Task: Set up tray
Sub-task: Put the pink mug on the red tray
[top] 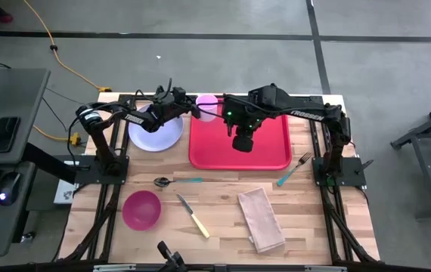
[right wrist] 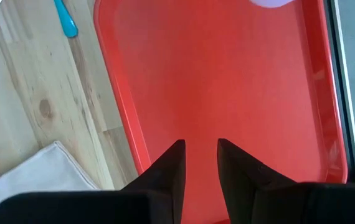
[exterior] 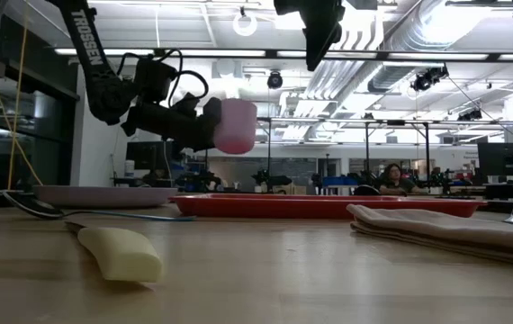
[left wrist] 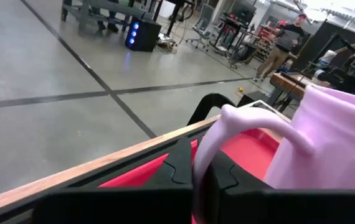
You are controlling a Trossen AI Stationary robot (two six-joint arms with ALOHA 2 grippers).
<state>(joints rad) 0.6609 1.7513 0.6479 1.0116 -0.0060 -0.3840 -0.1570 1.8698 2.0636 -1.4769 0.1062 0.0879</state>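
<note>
The red tray (top: 268, 151) lies flat in the middle of the table, far half. My left gripper (top: 193, 112) reaches in from the left and is shut on a pink mug (top: 208, 106), held in the air over the tray's far left corner (exterior: 236, 126). My right gripper (top: 243, 143) hangs above the middle of the tray, fingers pointing down and slightly apart (right wrist: 200, 155), touching nothing. A round lavender plate (top: 155, 130) rests flat on the table just left of the tray. My left gripper (left wrist: 205, 180) pinches the pink mug's looped handle (left wrist: 227, 124) between its two fingers. It comes roughly level from the table's left side. The mug's body (left wrist: 333, 143) sits beyond the fingers, about upright and lifted clear above the tray (left wrist: 252, 149).
On the near half of the table lie a spoon with a blue handle (top: 176, 181), a yellow-handled knife (top: 193, 215), a pink bowl (top: 141, 209), a folded beige napkin (top: 261, 219) and a fork (top: 295, 168) right of the tray. A person (left wrist: 286, 37) stands far behind the table.
</note>
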